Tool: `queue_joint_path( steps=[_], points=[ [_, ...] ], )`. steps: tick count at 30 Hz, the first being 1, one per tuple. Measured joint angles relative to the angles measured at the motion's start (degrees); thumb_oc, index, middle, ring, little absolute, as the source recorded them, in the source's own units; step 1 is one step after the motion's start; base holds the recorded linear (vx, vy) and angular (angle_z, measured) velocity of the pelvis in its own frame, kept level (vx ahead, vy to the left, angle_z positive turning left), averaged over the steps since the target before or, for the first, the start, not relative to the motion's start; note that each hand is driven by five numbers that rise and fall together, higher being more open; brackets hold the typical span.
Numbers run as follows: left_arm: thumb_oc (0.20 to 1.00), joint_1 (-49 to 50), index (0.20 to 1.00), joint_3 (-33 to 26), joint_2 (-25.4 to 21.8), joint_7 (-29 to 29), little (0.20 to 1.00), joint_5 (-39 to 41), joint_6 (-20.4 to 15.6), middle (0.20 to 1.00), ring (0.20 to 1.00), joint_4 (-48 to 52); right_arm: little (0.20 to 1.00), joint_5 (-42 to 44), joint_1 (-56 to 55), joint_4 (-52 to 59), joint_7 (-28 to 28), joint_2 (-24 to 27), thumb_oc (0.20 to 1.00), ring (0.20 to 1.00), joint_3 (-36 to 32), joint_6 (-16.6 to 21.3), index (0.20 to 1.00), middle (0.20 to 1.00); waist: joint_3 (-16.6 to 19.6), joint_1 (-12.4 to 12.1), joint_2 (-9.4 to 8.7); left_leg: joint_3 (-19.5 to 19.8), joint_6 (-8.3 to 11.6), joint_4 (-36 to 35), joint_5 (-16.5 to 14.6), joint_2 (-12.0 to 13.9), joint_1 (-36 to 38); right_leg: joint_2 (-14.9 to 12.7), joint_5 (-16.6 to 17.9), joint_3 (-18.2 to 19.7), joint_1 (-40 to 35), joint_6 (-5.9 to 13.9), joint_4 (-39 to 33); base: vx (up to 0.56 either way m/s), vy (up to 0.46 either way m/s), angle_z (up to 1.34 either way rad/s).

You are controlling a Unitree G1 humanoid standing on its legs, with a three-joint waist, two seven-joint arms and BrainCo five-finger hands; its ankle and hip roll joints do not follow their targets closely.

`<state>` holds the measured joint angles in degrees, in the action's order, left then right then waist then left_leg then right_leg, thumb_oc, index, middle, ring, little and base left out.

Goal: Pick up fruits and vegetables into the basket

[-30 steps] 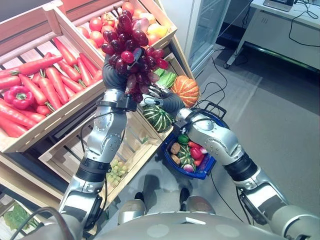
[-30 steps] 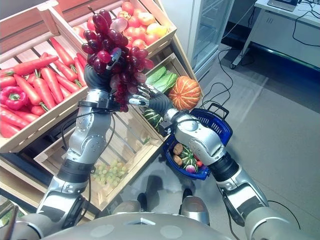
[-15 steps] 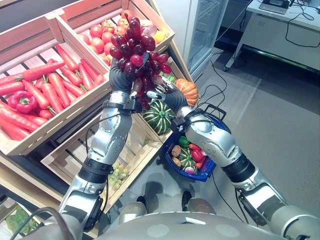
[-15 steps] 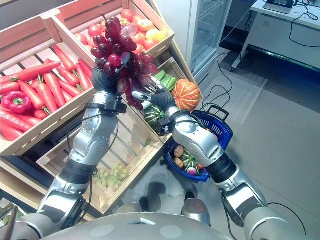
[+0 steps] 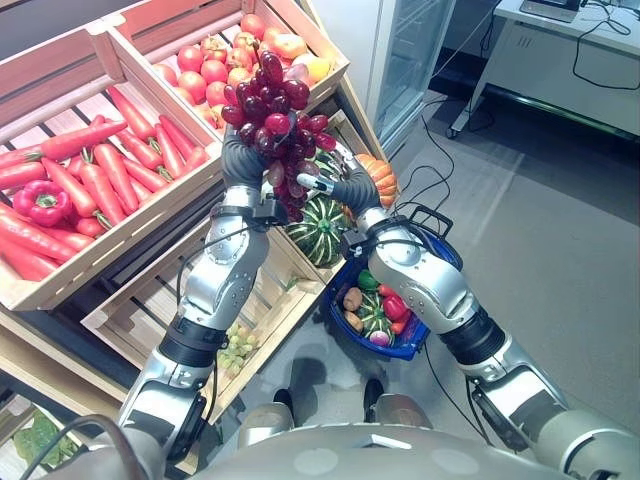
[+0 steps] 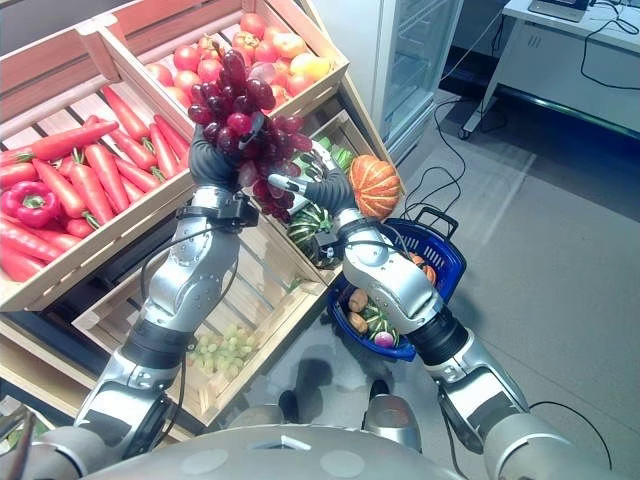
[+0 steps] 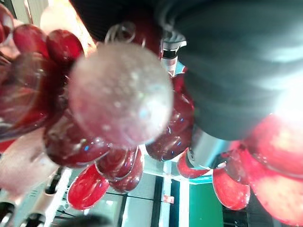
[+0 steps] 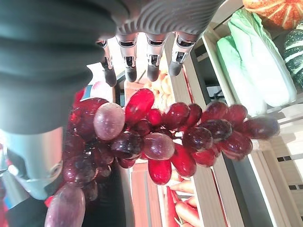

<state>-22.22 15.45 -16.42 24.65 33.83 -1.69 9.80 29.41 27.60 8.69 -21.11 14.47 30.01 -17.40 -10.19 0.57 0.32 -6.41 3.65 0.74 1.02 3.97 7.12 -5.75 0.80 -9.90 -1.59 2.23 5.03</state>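
Left hand [image 5: 243,160] clenched on the dark red grape bunch [image 5: 275,110], held above the wooden crates' front edge. Right hand [image 5: 335,185], fingers relaxed, sits just beside the hanging grapes. Blue plastic basket [image 5: 437,247] lies below, toward the right arm, so carry down-right.

Glossy, smooth red grapes [image 5: 275,110] hang before matt, rough wooden crates [image 5: 120,235]; the blue basket [image 5: 440,250] looks plastic.

A grey floor [image 5: 560,250] is seen at right; a glass-door cabinet [image 5: 410,55] and a white desk [image 5: 570,45] are placed upper right.
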Motion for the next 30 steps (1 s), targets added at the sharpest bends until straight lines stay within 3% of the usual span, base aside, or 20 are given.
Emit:
queue_joint_path(
  steps=[3,12,30],
  points=[
    [0.2,0.0,0.2,0.01,0.0,0.92,0.2,0.07,1.59,0.2,0.2,-0.01,1.0,0.35,0.17,0.0,0.04,-0.08,1.0,1.0,0.01,0.0,1.0,1.0,-0.01,-0.05,0.02,0.09,0.0,0.0,0.0,0.0,-0.1,-0.05,0.0,-0.06,0.02,0.0,-0.01,0.0,0.0,0.0],
    [0.2,-0.06,0.2,-0.25,0.29,0.92,0.2,5.94,1.41,0.2,0.2,0.04,1.0,7.66,0.93,-0.78,1.64,-0.09,1.0,1.0,-0.02,2.33,1.0,1.0,-0.04,-0.41,0.07,0.54,-0.01,0.08,0.03,-0.02,-0.59,-0.16,-0.01,-0.49,0.15,0.02,-0.11,0.0,-0.001,0.02],
    [0.2,-0.06,0.2,-1.53,2.05,-0.01,0.2,11.25,-2.36,0.2,0.2,0.29,1.0,11.15,1.07,0.31,2.68,-0.27,1.0,1.0,0.02,2.42,1.0,1.0,-0.11,-0.48,0.17,0.89,-0.04,0.01,0.04,-0.04,-0.84,-0.35,-0.13,-0.83,0.24,0.17,-0.17,0.0,-0.001,0.0]
  ],
)
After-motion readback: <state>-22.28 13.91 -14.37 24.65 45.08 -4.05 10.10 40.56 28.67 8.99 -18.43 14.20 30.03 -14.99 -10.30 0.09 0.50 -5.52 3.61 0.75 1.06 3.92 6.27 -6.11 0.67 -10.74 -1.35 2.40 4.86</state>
